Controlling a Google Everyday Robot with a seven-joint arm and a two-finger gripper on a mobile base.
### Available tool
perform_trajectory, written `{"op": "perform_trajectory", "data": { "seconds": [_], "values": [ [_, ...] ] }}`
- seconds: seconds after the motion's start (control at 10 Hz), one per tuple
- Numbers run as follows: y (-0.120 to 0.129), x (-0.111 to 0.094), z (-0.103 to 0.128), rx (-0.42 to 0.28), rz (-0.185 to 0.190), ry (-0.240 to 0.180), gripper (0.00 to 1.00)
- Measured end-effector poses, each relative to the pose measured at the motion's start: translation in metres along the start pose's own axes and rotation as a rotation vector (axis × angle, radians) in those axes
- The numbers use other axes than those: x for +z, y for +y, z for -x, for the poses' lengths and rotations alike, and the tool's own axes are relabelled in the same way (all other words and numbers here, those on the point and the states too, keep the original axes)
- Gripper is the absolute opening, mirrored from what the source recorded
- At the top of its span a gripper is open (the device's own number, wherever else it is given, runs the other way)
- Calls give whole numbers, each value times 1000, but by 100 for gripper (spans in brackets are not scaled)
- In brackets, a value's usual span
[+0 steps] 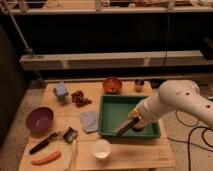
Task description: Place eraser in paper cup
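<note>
One counter [150,159] carries one green tray [111,107]. There are two bowls, one purple bowl [39,119] and one red bowl [112,85], and two cups, one white cup [101,148] and one dark cup [139,85]. There is one grey-blue pad [90,120], one orange carrot [45,159], one black-handled tool [42,144], one blue block [61,90] and one brown clump [80,98]. One hand [131,123], over the tray's front right part, is shut and apparently empty.
</note>
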Motion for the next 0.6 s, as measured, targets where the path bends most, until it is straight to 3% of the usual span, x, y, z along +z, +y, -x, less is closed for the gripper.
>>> {"op": "perform_trajectory", "data": {
  "seconds": [0.3,0.4,0.6],
  "values": [
    [-6,11,31,-58,-10,20,0],
    [-7,16,42,-74,-26,39,0],
    [-11,26,51,-96,-69,37,0]
  ]
}}
